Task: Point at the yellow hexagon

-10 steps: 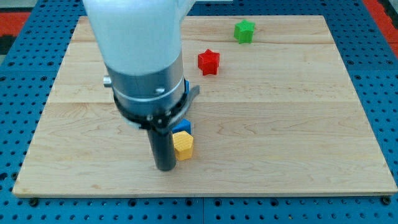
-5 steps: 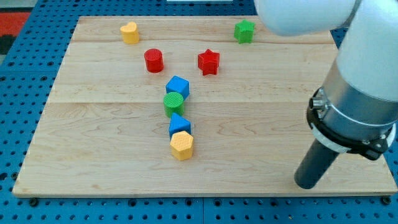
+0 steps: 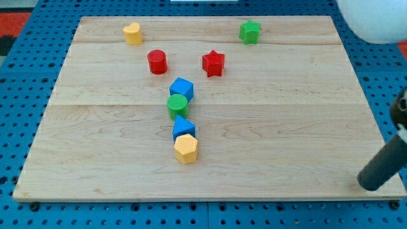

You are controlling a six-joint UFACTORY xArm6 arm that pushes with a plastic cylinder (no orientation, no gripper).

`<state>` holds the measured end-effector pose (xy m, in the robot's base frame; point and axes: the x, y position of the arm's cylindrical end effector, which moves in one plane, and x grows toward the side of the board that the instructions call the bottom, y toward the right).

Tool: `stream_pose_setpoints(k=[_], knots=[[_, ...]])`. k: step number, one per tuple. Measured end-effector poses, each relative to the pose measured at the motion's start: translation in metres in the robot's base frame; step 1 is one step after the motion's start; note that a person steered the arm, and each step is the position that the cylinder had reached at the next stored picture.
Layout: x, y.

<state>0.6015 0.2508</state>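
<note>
Nearest, at the bottom right corner of the tabletop, we log my tip: the end of a dark rod slanting in from the view's right, well apart from every block. We carry no fingers, so there is nothing spread or pressed together to record.

Next, near the bottom edge and left of centre: yellow hexagon, lying flat, far to the view's left of my tip.

Touching its upper side: blue block, shape unclear, perhaps a wedge.

Above that, close by: green cylinder, then blue cube touching the cylinder's upper right.

Further toward the top edge: red cylinder to the left, red star to the right, apart from each other.

Farthest, along the top edge: yellow block, roughly heart-shaped, toward the top left corner; green star, right of centre.

Also at the view's top right: a white rounded part of the arm.
</note>
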Motion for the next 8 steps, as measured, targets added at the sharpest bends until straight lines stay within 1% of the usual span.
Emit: stream_pose_setpoints(k=[1, 2, 4, 5, 6, 7, 8], knots=[[0.000, 0.019], [0.000, 0.024], [0.000, 0.024], [-0.001, 0.014], [-0.012, -0.024], [-0.021, -0.044], [-0.059, -0.125]])
